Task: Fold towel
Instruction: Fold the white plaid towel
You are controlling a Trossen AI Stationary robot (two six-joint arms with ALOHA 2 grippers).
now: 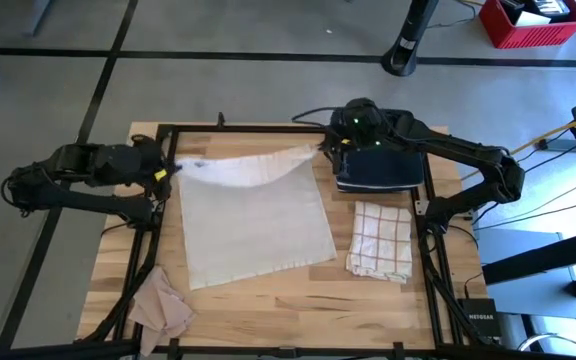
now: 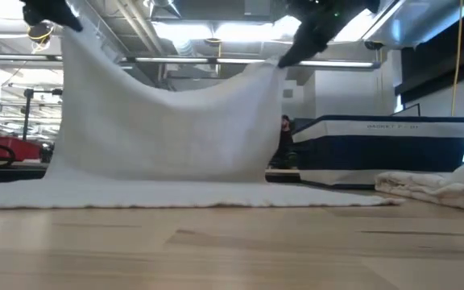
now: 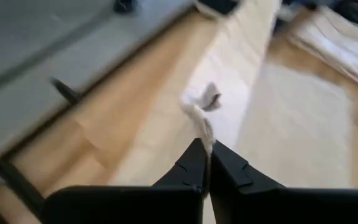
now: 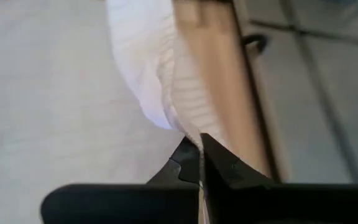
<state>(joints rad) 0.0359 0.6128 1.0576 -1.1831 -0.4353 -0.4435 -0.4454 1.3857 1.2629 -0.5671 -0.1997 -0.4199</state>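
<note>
Clearly the first fold is under way: the white towel [image 1: 253, 215] lies spread on the wooden table [image 1: 268, 305], its far edge lifted and sagging between the arms. Left gripper [image 1: 168, 172] and right gripper [image 1: 326, 148] are each clamped on a far corner. Next, I judge, both must carry that edge evenly toward the near edge.

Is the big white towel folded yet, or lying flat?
Neither: the white towel is mid-fold. Left gripper and right gripper hold its far corners raised; the near part lies flat.
</note>
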